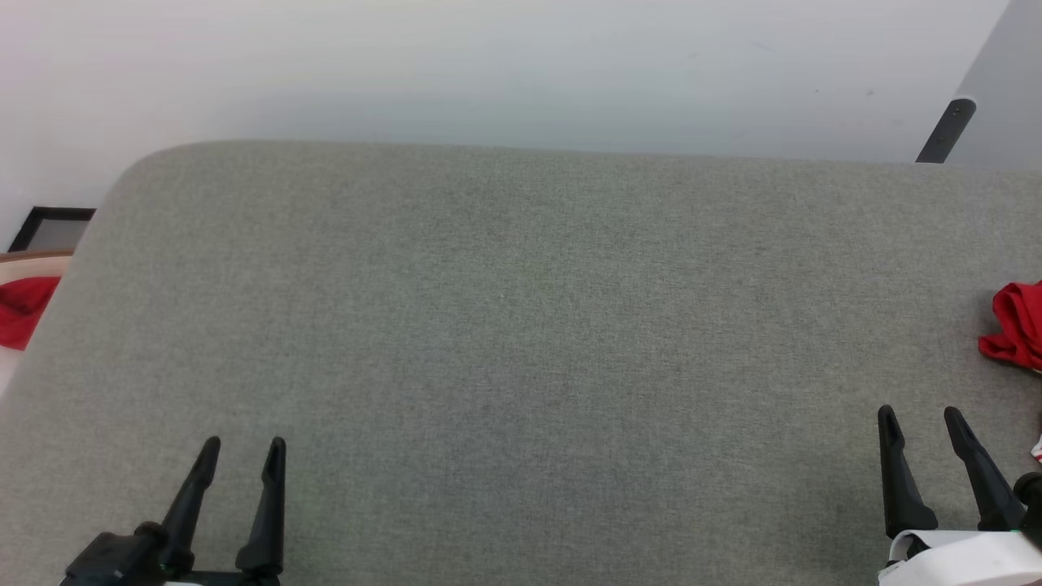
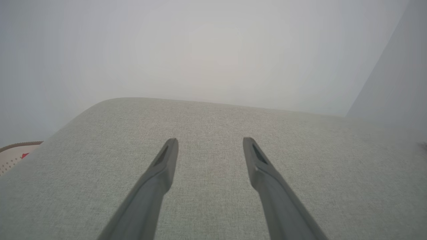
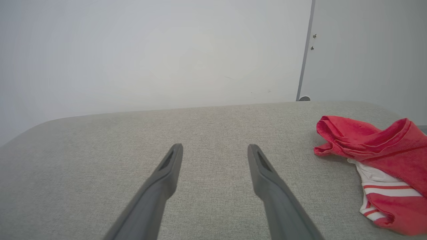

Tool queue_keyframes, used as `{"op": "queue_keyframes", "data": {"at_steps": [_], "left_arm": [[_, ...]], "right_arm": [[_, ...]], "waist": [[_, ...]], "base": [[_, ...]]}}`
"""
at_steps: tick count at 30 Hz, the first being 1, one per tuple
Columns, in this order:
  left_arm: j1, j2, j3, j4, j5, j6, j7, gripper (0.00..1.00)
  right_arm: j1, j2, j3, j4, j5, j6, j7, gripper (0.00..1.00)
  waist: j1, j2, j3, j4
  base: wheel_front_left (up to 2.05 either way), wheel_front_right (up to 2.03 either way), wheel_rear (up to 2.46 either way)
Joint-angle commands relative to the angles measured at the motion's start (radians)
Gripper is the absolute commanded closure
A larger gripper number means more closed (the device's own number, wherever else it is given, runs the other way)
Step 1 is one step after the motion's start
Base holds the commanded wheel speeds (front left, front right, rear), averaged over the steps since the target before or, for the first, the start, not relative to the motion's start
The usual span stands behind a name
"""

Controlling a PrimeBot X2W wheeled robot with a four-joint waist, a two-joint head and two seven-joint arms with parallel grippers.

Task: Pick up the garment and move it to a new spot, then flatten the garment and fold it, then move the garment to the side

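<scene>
Left gripper point(image 1: 244, 448) and right gripper point(image 1: 920, 415) have long, tapering black fingers point(image 1: 191, 496); the right wrist point(image 1: 969, 561) is white.

Even soft light; left wrist view hazy, washed out.

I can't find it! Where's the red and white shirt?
The garment lies crumpled on the grey surface at the head view's right edge, just beyond and right of the right gripper.

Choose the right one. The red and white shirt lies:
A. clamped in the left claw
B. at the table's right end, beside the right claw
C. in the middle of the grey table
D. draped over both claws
B: the shirt lies crumpled on the table to the right of the open right claw, not touching it.
</scene>
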Motion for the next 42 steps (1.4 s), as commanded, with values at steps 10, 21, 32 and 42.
{"op": "queue_keyframes", "data": {"at_steps": [10, 21, 32, 42], "left_arm": [[-0.011, -0.004, 0.003, 0.009, 0.001, 0.002, 0.001, 0.00], [-0.015, -0.008, 0.011, 0.016, -0.001, 0.002, 0.001, 0.00], [0.000, -0.035, -0.001, 0.054, -0.033, 0.000, 0.006, 1.00], [-0.029, -0.052, 0.005, 0.077, -0.205, 0.001, 0.049, 1.00]], "right_arm": [[-0.003, 0.002, 0.008, 0.008, 0.005, -0.001, -0.016, 0.00], [-0.011, 0.002, 0.011, 0.017, 0.010, -0.001, -0.024, 0.00], [0.001, 0.007, 0.020, 0.067, 0.040, 0.000, -0.022, 1.00], [-0.025, 0.001, 0.024, 0.103, 0.232, 0.000, -0.004, 1.00]], "waist": [[0.0000, -0.0001, 0.000, 0.000], [0.0000, -0.0001, 0.002, 0.001], [0.0000, -0.0001, 0.004, -0.001], [0.0000, -0.0001, -0.003, -0.006]], "base": [[0.00, 0.00, 0.00], [0.00, 0.00, 0.00], [0.00, 0.00, 0.00], [0.00, 0.00, 0.00]]}}
